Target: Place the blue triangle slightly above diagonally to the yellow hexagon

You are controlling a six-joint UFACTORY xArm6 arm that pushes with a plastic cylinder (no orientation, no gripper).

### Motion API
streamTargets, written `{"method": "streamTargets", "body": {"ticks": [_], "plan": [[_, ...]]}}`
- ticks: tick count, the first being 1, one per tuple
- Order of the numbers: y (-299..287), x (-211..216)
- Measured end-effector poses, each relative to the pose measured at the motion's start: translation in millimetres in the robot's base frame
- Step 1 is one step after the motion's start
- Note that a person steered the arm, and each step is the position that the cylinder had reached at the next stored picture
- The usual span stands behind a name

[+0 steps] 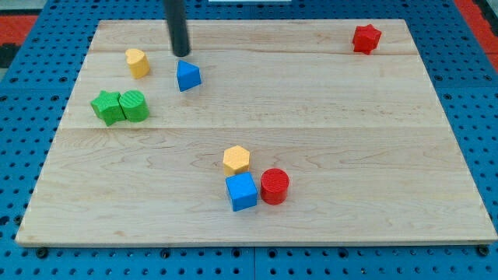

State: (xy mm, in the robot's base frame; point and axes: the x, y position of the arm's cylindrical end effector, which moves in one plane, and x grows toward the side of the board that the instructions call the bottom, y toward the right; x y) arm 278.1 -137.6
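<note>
Green star (106, 106) touching green cylinder (134, 106): below-left of my tip, near board's left edge. Yellow block (138, 62): just left of tip, shape unclear. My tip (181, 54): bare rod end, no jaws, holding nothing, just above blue triangle (187, 75); contact unclear. Yellow hexagon (236, 159), blue cube (241, 190), red cylinder (274, 186): clustered well below-right of tip. Red star (366, 37): far right, top corner. Nothing between triangle and hexagon. Surface: pale wood board (373, 140) on blue pegboard (475, 85).
</note>
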Motion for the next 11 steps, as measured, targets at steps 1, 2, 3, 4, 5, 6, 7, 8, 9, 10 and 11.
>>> {"method": "streamTargets", "body": {"ticks": [1, 2, 3, 4, 5, 6, 7, 8, 9, 10, 11], "plan": [[1.4, 37.2], [43.6, 78.1], [44.3, 82.7], [44.3, 80.1], [47.3, 76.1], [72.1, 80.2], [83.8, 100.2], [89.1, 119.0], [79.5, 68.4], [127.5, 97.0], [145.0, 189.9]]}}
